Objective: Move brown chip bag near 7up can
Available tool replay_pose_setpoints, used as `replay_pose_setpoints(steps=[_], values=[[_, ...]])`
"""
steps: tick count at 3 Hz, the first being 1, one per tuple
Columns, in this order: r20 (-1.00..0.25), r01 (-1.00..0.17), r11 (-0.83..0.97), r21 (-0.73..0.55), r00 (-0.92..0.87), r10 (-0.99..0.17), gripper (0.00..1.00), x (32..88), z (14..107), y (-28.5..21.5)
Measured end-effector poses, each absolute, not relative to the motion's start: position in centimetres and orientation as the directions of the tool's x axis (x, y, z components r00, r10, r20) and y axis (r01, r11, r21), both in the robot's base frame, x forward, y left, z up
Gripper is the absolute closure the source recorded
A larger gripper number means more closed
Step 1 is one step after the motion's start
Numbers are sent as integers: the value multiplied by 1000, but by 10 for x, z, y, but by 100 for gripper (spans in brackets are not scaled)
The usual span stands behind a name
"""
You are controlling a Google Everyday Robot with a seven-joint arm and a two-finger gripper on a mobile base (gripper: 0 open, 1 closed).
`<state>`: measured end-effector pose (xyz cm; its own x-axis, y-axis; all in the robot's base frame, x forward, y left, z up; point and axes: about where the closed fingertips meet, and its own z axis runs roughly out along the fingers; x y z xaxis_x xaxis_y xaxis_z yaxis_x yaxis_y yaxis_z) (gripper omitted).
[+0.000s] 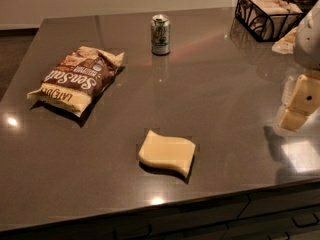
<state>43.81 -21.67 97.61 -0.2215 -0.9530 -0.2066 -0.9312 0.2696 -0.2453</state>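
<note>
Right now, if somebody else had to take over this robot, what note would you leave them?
Gripper: at the right edge of the view, above the counter, far from both task items.
Brown chip bag: lying flat on the counter's left side, untouched.
7up can: upright farther back, to the bag's right, with a clear gap between them.
Done: nothing yet.
Left: reach across, grasp the bag, set it beside the can. The yellow block near the front edge is not part of the job.

Brown bag (75,79) w/ white script; green-silver can (160,34); cream hand (298,104) far right.
</note>
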Motion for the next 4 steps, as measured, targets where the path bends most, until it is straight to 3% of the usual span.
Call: replay_pose_setpoints(steps=[2,4], values=[[-270,-932,249,-263,-177,-947,0,454,978,-194],[-471,-933,257,-254,-113,-875,0,507,978,-113]])
